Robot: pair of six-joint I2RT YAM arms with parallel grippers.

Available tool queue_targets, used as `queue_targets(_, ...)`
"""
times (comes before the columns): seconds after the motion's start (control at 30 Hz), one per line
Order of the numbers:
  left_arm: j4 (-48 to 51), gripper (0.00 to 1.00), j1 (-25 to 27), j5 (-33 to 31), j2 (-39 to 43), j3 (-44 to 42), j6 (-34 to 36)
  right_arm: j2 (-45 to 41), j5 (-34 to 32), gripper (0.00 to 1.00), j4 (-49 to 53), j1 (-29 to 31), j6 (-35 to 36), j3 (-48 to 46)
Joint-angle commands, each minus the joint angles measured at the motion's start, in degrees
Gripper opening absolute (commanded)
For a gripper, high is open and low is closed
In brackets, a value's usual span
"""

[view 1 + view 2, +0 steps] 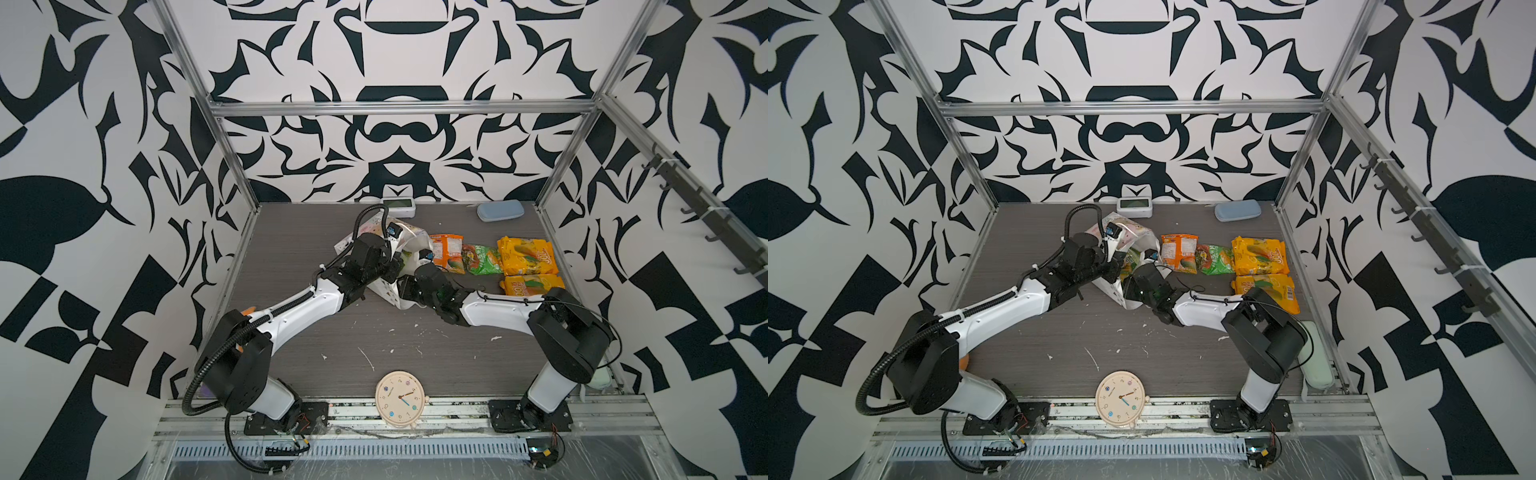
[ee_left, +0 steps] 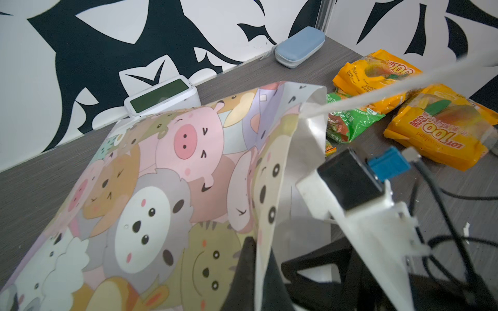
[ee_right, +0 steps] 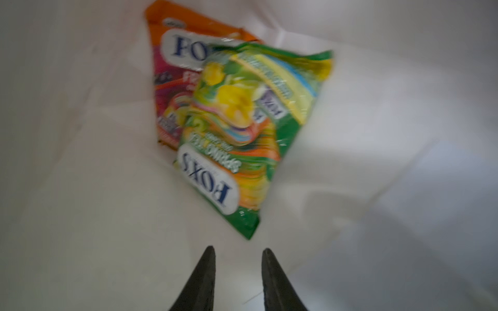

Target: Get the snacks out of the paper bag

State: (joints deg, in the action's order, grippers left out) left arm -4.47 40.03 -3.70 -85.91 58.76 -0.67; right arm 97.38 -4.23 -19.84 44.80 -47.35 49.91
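Pinches the rim of the paper bag (image 2: 161,188) with the left gripper (image 2: 248,255), fingers pressed together, bag tipped over mid-tabletop (image 1: 332,340). Holds the right gripper (image 3: 238,249) inside the bag, jaws spread and empty, just short of a green FOX'S packet (image 3: 242,134) overlapping an orange FOX'S packet (image 3: 177,67). Further right, out on the tabletop: orange packet (image 1: 446,253), green packet (image 1: 482,259), far yellow packet (image 1: 528,251), near yellow packet (image 1: 532,284).

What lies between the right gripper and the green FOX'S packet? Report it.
Right wrist view: only bare paper bag lining separates right gripper from green packet.
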Motion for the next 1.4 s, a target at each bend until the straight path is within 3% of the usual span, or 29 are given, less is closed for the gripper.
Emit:
queue_targets(0.0, -1.81, 0.0, -0.13, 0.66, 0.21, 1.34, -0.76, 0.54, -1.35, 0.34, -4.82, -0.19, 2.43, 0.13)
queue_targets(0.43, -0.83, 0.0, -0.14, 0.93, 1.62, 0.98, 0.66, 7.82, -1.07, 0.32, -6.97, -2.1, 1.96, 4.11)
queue_targets(0.6, -1.01, 0.0, -0.13, 2.3, 2.05, 0.21, 1.31, 10.33, 4.13, 0.34, -6.97, -5.36, -0.01, 5.88)
queue_targets(0.73, -1.24, 0.0, -0.13, 1.99, 2.78, -0.3, 1.58, 11.16, 4.18, 0.34, -5.72, -6.12, -2.87, 7.47)
queue_targets(0.93, -1.46, 0.0, -0.13, 4.72, 3.01, -0.21, 1.55, 14.52, 4.18, 0.39, -3.36, -6.2, -5.46, 11.04)
queue_targets(1.03, -0.91, 0.0, -0.13, 6.14, 2.76, 0.23, 1.23, 16.45, 4.45, 0.47, -5.16, -6.04, -8.1, 12.27)
queue_targets(1.37, -3.0, 0.0, -0.11, 9.53, 2.98, -0.58, 0.32, 22.5, -2.49, 0.51, -5.38, -4.69, -12.41, 17.69)
